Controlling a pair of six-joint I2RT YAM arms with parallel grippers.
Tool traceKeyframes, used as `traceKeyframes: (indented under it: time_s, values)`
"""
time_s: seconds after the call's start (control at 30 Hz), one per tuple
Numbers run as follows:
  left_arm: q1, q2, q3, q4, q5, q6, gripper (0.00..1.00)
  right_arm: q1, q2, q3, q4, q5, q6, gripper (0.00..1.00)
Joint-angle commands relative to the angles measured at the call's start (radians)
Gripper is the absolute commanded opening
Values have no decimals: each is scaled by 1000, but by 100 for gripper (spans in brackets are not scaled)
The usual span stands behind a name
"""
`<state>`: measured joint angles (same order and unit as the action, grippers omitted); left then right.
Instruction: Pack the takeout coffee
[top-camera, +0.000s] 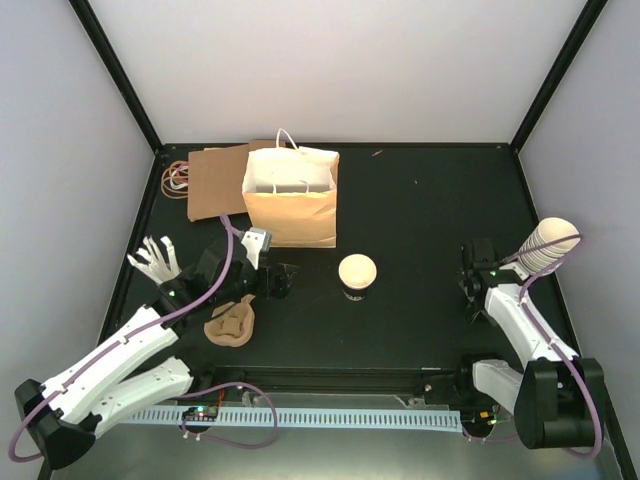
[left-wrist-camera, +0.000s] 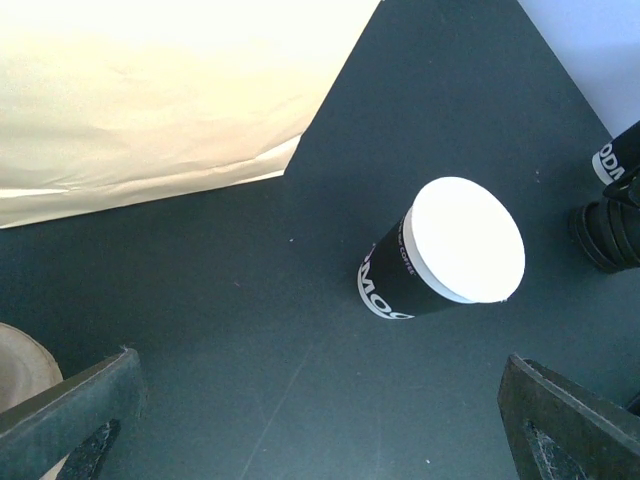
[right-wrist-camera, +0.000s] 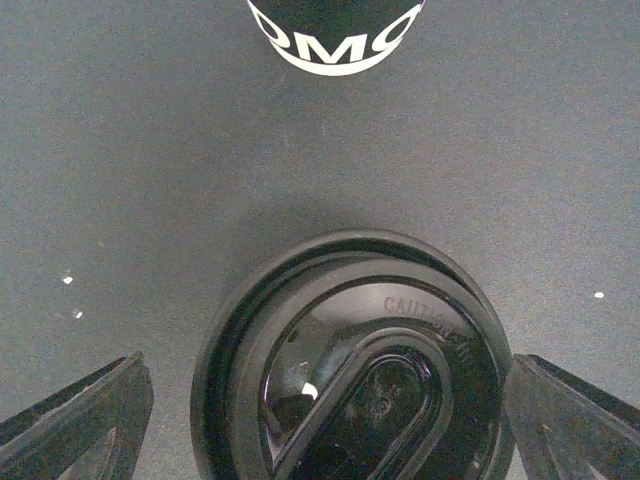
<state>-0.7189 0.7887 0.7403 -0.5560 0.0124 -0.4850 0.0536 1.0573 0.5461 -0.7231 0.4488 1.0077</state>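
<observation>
The dark paper takeout cup with white lettering and a pale round top (top-camera: 357, 275) is standing upright near the middle of the black surface (top-camera: 420, 200), just in front of the right corner of the tan paper carrier bag with white handles (top-camera: 290, 200). The left end effector (left-wrist-camera: 322, 400) is hovering to the left of that cup with its fingers spread wide, holding nothing. The right end effector (right-wrist-camera: 328, 400) is sitting towards the right edge, its jaws parted on either side of a round black plastic lid (right-wrist-camera: 350, 350); I cannot tell whether the fingers are touching it. A stack of cream paper cups (top-camera: 548, 243) is leaning by the right edge
</observation>
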Motion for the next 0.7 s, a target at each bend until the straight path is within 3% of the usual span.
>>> traceKeyframes:
  time_s: [0.0, 0.3, 0.67]
  values:
    - [7, 12, 57, -11, 20, 7, 99, -5, 52, -8, 37, -95, 32, 98]
    - [5, 16, 72, -25, 14, 4, 99, 79, 27, 11, 52, -163, 51, 98]
    - [6, 15, 74, -26, 13, -3, 99, 498, 160, 163, 21, -169, 213, 97]
